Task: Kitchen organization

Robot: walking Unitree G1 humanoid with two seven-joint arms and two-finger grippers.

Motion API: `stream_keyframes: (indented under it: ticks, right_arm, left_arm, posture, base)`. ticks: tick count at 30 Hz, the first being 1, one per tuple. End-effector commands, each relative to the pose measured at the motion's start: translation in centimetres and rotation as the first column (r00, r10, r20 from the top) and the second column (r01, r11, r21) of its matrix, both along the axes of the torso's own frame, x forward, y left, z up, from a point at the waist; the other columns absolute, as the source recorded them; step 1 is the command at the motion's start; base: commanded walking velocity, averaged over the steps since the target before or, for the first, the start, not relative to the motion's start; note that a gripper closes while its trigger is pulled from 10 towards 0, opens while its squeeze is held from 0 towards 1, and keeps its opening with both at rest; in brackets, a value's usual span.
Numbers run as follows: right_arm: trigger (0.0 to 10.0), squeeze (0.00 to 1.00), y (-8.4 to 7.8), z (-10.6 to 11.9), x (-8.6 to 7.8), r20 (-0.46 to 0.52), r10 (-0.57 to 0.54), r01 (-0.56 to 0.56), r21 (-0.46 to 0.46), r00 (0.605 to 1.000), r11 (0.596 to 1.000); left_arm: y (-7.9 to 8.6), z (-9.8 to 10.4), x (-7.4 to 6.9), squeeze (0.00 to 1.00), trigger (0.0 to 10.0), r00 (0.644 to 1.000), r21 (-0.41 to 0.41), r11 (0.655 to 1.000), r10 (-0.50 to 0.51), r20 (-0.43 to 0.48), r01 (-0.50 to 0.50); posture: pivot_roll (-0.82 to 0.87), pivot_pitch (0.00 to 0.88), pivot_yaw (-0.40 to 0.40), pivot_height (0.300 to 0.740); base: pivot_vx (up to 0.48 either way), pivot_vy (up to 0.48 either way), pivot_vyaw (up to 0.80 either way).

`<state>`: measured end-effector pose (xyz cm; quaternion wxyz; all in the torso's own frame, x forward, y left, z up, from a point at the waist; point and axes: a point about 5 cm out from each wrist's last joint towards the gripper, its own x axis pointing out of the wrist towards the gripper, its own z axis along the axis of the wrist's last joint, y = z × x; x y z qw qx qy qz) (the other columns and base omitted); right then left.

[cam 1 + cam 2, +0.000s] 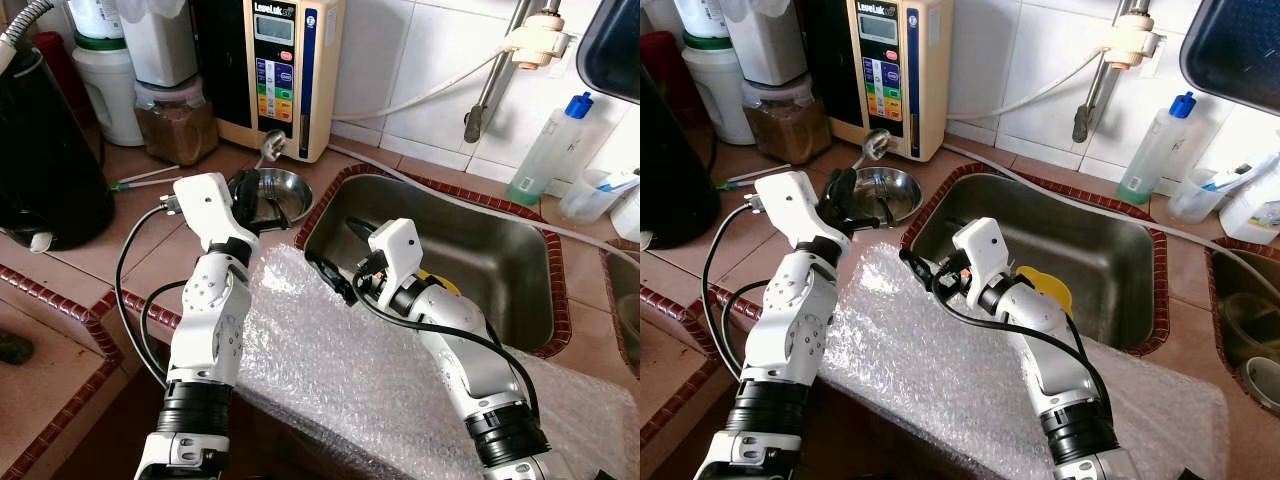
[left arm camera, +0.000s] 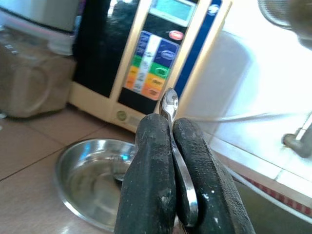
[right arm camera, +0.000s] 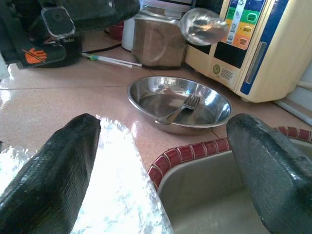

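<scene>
**A:** What is held, and by which tool?

**B:** A steel spoon (image 2: 171, 127) is pinched between the closed fingers of the left tool (image 1: 243, 194). The handle is clamped low down and the bowl end is left sticking up clear of the fingertips, so it seems to be carried over a steel bowl (image 1: 281, 187). That bowl sits on the tiled desk (image 1: 120, 250), just beside the sink's (image 1: 520, 260) far-left corner and in front of a water ionizer (image 1: 283, 60) at the desk's back wall.

**A:** What is in the bowl?

**B:** A fork (image 3: 181, 109) is laid inside, tines toward the far rim. The bowl appears to be used as a collecting dish for cutlery, and the spoon is judged to be bound for it.

**A:** And the right tool?

**B:** The right tool (image 1: 335, 279) is spread wide with nothing gripped. It is poised above a sheet of bubble wrap (image 1: 330, 370) draped over the desk's front edge, near the sink rim, seemingly kept out of the way.
</scene>
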<state>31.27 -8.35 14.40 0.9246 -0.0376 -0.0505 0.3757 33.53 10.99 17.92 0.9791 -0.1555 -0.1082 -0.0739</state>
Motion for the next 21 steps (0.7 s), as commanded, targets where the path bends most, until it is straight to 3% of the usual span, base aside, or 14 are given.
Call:
stream_keyframes:
  ticks: [1, 7, 9, 10, 16, 18, 21]
  right_arm:
    - [10.0, 0.00, -0.4, 0.1, 0.3, 0.009, -0.014, 0.014, -0.006, 1.000, 1.000]
    - [10.0, 0.00, -1.6, 1.3, 1.8, 0.009, -0.129, 0.128, 0.066, 0.992, 0.990]
    - [10.0, 0.00, -3.0, 2.7, 3.4, -0.083, -0.208, 0.223, 0.252, 0.975, 0.942]
    - [10.0, 0.00, -3.8, 3.6, 4.2, -0.143, -0.231, 0.268, 0.359, 0.962, 0.894]
    - [10.0, 0.00, -4.4, 4.4, 4.8, -0.243, -0.202, 0.304, 0.522, 0.949, 0.797]
    - [10.0, 0.00, -4.5, 4.4, 4.8, -0.258, -0.193, 0.307, 0.539, 0.946, 0.784]
    - [10.0, 0.00, -4.4, 4.2, 4.8, -0.330, -0.122, 0.310, 0.609, 0.936, 0.730]
  left_arm:
    - [-0.6, 1.0, -0.3, 0.00, 0.0, 0.998, 0.014, 0.999, -0.032, 0.060, 0.031]
    - [-2.0, 1.6, -0.6, 0.00, 0.0, 0.979, -0.037, 0.984, -0.171, 0.109, 0.176]
    - [-2.4, 1.7, -0.5, 0.00, 0.0, 0.961, -0.079, 0.962, -0.251, 0.115, 0.260]
    - [-2.7, 1.7, -0.5, 0.00, 0.0, 0.950, -0.093, 0.949, -0.288, 0.122, 0.300]
    - [-3.8, 1.3, -0.9, 0.00, 0.0, 0.907, -0.099, 0.904, -0.402, 0.127, 0.415]
    - [-4.0, 1.3, -1.0, 0.00, 0.0, 0.899, -0.099, 0.896, -0.420, 0.128, 0.433]
    - [-4.7, 1.0, -1.3, 0.00, 0.0, 0.871, -0.091, 0.869, -0.474, 0.127, 0.486]
  posture:
    - [0.04, 0.000, -0.050, 0.740]
    - [0.04, 0.000, -0.052, 0.740]
    - [0.04, 0.000, -0.052, 0.740]
    - [0.04, 0.000, -0.052, 0.740]
    - [0.04, 0.000, -0.051, 0.740]
    - [0.04, 0.000, -0.051, 0.740]
    - [0.03, 0.000, -0.050, 0.740]
  base:
    - [0.000, 0.000, 0.00]
    - [0.000, 0.000, 0.00]
    - [0.000, 0.000, 0.00]
    - [0.000, 0.000, 0.00]
    - [0.000, 0.000, 0.00]
    - [0.000, 0.000, 0.00]
    - [0.000, 0.000, 0.00]
